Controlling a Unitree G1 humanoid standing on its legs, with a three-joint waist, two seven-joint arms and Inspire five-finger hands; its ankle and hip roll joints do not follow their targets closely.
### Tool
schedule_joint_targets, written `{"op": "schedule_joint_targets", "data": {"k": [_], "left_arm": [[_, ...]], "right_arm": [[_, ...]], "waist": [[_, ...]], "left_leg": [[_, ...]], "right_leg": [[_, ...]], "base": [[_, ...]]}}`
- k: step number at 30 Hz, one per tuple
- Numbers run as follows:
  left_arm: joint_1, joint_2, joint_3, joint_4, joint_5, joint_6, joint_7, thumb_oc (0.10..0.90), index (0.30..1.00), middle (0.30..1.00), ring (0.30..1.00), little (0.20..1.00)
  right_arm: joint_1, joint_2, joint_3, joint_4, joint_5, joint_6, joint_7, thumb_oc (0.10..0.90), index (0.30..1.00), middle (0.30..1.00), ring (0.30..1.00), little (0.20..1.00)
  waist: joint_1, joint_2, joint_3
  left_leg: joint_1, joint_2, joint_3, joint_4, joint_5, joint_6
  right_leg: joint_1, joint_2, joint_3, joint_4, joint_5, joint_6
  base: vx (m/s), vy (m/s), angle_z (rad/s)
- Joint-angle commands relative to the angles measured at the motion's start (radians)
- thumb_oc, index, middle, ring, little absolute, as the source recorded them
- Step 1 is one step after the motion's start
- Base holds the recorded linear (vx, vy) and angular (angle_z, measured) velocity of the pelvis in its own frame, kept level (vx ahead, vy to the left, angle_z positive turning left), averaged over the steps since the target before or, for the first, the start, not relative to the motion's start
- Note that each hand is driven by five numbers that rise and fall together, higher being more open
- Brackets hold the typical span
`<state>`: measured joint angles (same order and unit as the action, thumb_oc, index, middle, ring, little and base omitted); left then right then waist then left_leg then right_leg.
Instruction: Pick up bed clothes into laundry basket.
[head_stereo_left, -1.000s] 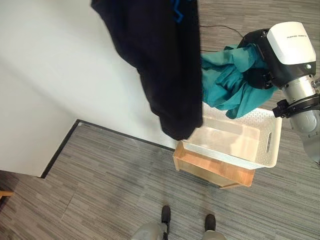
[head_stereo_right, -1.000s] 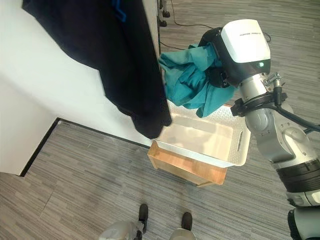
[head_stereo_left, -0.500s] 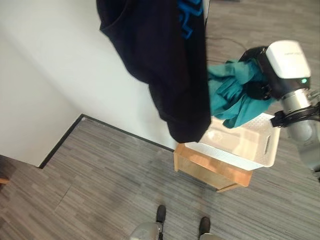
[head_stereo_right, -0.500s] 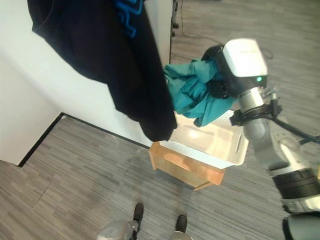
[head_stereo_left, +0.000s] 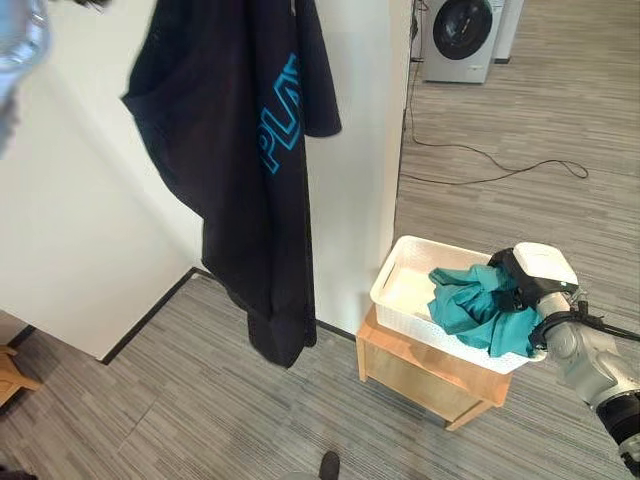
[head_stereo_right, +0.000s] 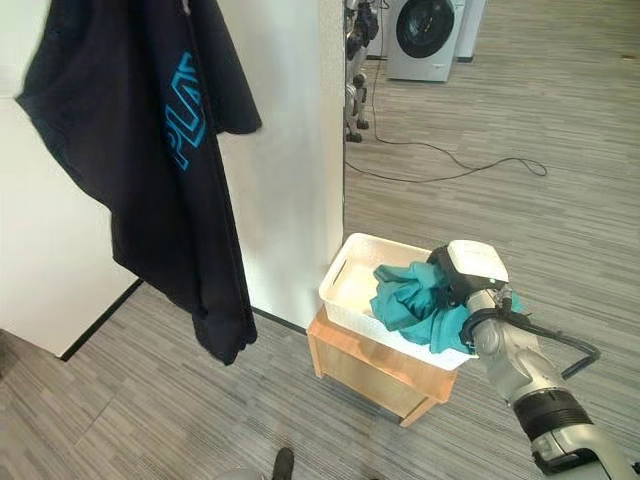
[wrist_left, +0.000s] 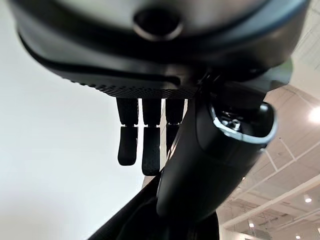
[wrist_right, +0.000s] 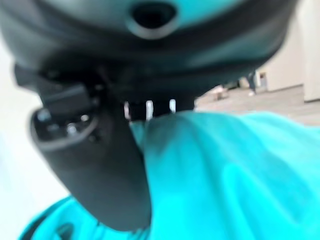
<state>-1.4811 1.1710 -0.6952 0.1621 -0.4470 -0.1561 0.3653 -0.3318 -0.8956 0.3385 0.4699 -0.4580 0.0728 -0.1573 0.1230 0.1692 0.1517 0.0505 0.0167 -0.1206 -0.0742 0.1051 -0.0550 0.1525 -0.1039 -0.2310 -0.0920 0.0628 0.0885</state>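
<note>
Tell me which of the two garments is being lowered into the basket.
The teal garment, bunched just above the white basket in the right hand. The black shirt hangs high beside the wall.

A teal crumpled garment (head_stereo_left: 478, 310) is seen just above a white perforated plastic basket (head_stereo_left: 400, 293) on a light wooden stand (head_stereo_left: 420, 372); a black garment with blue lettering (head_stereo_left: 245, 160) is seen against the white wall (head_stereo_left: 90, 250), above grey striped flooring (head_stereo_left: 180, 400).

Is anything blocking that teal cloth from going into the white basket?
Nothing visible does. The right hand still holds the teal cloth just above the white basket. The dark shirt hangs well off to the side.
</note>
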Motion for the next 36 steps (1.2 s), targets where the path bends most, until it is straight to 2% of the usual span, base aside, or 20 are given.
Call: {"op": "schedule_joint_targets", "data": {"k": [1,8,14,21,22,28,31,34,36], "left_arm": [[-0.033,-0.011,0.103,0.206,0.002,-0.015,0.063,0.4,0.3,0.3,0.3,0.3],[-0.033,-0.075,0.098,0.224,-0.008,-0.018,0.08,0.4,0.3,0.3,0.3,0.3],[-0.045,-0.094,0.092,0.243,-0.029,-0.026,0.094,0.4,0.3,0.3,0.3,0.3],[-0.03,-0.086,0.108,0.245,-0.048,-0.042,0.102,0.4,0.3,0.3,0.3,0.3],[-0.027,-0.085,0.109,0.239,-0.05,-0.047,0.101,0.4,0.3,0.3,0.3,0.3],[-0.049,-0.084,0.084,0.237,-0.042,-0.049,0.097,0.4,0.3,0.3,0.3,0.3],[-0.096,-0.09,0.05,0.277,-0.045,-0.05,0.084,0.4,0.3,0.3,0.3,0.3],[-0.196,-0.129,-0.026,0.369,-0.042,-0.034,0.063,0.4,0.3,0.3,0.3,0.3],[-0.288,-0.127,-0.078,0.424,-0.038,-0.024,0.048,0.4,0.3,0.3,0.3,0.3]], "right_arm": [[-0.131,-0.014,-0.031,-0.028,-0.027,-0.02,-0.087,0.4,0.3,0.3,0.3,0.3],[-0.308,0.009,0.079,0.167,-0.019,0.016,-0.123,0.4,0.3,0.3,0.3,0.3],[-0.43,0.009,0.152,0.261,-0.022,0.039,-0.14,0.4,0.3,0.3,0.3,0.3],[-0.443,0.061,0.201,0.312,-0.005,0.036,-0.112,0.4,0.3,0.3,0.3,0.3],[-0.436,0.07,0.215,0.329,-0.006,0.037,-0.095,0.8,0.9,0.9,0.9,0.9],[-0.451,0.11,0.263,0.432,0.015,0.036,-0.056,0.8,0.9,0.9,0.9,0.9],[-0.463,0.122,0.294,0.483,0.052,0.024,-0.004,0.8,0.9,0.9,0.9,0.9],[-0.501,0.111,0.33,0.492,0.089,0.014,0.021,0.8,0.9,0.9,0.9,0.9],[-0.502,0.091,0.325,0.468,0.097,0.01,0.018,0.8,0.9,0.9,0.9,0.9]], "waist": [[0.029,-0.058,-0.076],[0.057,-0.058,-0.069],[0.079,-0.06,-0.064],[0.1,-0.056,-0.06],[0.106,-0.058,-0.06],[0.117,-0.055,-0.054],[0.119,-0.049,-0.052],[0.11,-0.042,-0.056],[0.095,-0.035,-0.058]], "left_leg": [[-0.028,0.036,-0.008,-0.013,-0.045,-0.054],[-0.059,0.023,-0.02,-0.013,-0.032,-0.057],[-0.082,0.014,-0.028,-0.013,-0.024,-0.059],[-0.094,0.008,-0.043,-0.013,-0.02,-0.058],[-0.093,0.007,-0.046,-0.013,-0.02,-0.058],[-0.098,0.001,-0.061,-0.013,-0.016,-0.059],[-0.1,-0.001,-0.062,-0.013,-0.014,-0.059],[-0.1,0.001,-0.055,-0.013,-0.013,-0.061],[-0.093,0.004,-0.043,-0.013,-0.016,-0.062]], "right_leg": [[0.035,0.017,0.009,0.005,-0.134,0.042],[0.012,0.013,-0.01,0.005,-0.13,0.042],[-0.004,0.013,-0.023,0.005,-0.129,0.043],[-0.007,0.012,-0.034,0.005,-0.134,0.039],[-0.004,0.012,-0.038,0.005,-0.135,0.037],[-0.001,0.012,-0.052,0.005,-0.138,0.035],[-0.004,0.011,-0.055,0.005,-0.137,0.037],[-0.004,0.008,-0.053,0.005,-0.135,0.04],[-0.005,0.005,-0.041,0.005,-0.132,0.043]], "base": [[0.01,-0.002,0.06],[0.01,0.004,0.06],[0.0,0.005,0.1],[0.01,0.003,0.07],[0.01,-0.009,0.05],[0.0,-0.011,0.14],[-0.01,-0.003,0.02],[0.0,0.0,0.0],[0.0,0.0,0.0]]}}
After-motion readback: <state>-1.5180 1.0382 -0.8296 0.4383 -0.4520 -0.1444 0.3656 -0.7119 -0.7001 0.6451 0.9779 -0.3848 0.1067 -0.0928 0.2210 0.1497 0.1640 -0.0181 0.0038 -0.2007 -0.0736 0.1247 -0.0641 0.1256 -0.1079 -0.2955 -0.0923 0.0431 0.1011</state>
